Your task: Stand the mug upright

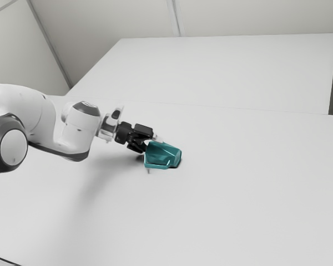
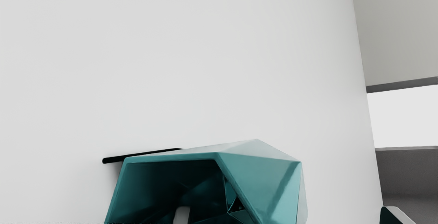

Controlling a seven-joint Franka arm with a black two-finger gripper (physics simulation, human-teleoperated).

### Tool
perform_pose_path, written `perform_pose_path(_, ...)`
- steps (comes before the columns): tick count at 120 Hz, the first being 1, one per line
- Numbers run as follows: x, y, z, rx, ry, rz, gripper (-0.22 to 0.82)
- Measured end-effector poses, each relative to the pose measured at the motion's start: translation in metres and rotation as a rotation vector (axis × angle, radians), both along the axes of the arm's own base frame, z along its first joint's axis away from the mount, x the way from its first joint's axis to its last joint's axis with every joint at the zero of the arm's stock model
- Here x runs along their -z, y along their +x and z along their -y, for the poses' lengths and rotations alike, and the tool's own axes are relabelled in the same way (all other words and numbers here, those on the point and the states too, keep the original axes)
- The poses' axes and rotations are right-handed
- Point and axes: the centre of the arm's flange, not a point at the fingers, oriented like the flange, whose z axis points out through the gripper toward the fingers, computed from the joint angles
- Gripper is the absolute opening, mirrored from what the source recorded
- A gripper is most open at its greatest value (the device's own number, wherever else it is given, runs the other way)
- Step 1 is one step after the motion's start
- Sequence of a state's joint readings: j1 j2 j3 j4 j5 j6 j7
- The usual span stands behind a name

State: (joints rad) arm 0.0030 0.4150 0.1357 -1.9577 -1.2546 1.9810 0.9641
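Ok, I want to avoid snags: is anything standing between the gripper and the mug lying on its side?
Nothing visible stands between them. The gripper is already at the mug, whose open mouth faces it: one fingertip shows against the mouth, the other out past the mug's outer wall.

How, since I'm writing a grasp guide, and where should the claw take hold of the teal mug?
Probably by the wall at its rim, coming from the open mouth: one finger inside, one outside. The mug lies on its side with its mouth toward the claw, so the wall can fit between the fingers, and its flat outer facets should seat one well.
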Motion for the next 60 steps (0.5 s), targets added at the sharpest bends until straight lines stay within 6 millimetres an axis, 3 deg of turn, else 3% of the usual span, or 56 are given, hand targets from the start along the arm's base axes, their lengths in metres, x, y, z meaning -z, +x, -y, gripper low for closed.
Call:
perform_pose_path(8,0.0002,-0.0001,0.0009,-0.009,-0.003,-0.016,0.57)
perform_pose_path(60,-0.0028,0.0001,0.0044,-0.047,-0.018,-0.08,0.04)
